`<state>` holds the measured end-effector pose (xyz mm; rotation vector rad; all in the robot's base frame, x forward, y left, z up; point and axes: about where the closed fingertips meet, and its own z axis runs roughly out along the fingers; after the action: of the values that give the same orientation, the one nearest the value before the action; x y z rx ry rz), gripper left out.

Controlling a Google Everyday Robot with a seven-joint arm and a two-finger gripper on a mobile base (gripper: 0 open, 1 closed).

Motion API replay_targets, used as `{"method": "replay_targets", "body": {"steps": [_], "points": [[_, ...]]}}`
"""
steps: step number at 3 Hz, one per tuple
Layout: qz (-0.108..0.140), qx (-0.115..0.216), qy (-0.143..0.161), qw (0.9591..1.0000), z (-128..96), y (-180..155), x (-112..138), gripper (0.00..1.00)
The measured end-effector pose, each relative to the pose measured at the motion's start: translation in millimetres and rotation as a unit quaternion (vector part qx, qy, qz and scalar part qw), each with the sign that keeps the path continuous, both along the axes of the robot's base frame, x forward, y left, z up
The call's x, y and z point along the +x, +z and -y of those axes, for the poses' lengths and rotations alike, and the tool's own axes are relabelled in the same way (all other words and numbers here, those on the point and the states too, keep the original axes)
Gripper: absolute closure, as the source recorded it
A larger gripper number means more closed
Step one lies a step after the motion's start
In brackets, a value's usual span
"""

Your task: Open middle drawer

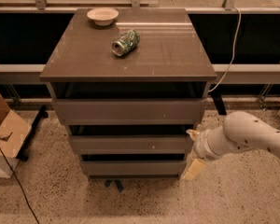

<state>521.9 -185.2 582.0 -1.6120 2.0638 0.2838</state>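
The cabinet (130, 55) has three stacked grey-brown drawer fronts. The middle drawer (130, 143) is the medium-height front between the taller top front (128, 111) and the short bottom front (133, 167). A dark gap shows above it, and it looks pushed in. My gripper (193, 151) is at the right end of the middle drawer, on a white arm (245, 136) that comes in from the right. It is open, with one pale fingertip (192, 134) at the drawer's upper right corner and the other finger (194, 168) hanging lower beside the bottom front.
A crushed green can (126, 42) and a pale bowl (102, 16) lie on the cabinet top. An open cardboard box (7, 134) stands on the floor at the left. A white cable (231, 41) hangs at the right. A railing and dark wall run behind.
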Motion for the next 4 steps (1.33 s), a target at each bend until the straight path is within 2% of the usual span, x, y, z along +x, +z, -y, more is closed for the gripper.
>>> {"method": "replay_targets", "body": {"steps": [1, 2, 3, 4], "points": [[-0.028, 0.016, 0.001, 0.9995, 2, -58, 25, 0.0], [-0.026, 0.018, 0.0, 0.9995, 0, -60, 26, 0.0], [-0.01, 0.028, -0.007, 0.9995, -12, -65, 30, 0.0], [0.009, 0.035, 0.006, 0.9993, -34, -74, 49, 0.0]]}}
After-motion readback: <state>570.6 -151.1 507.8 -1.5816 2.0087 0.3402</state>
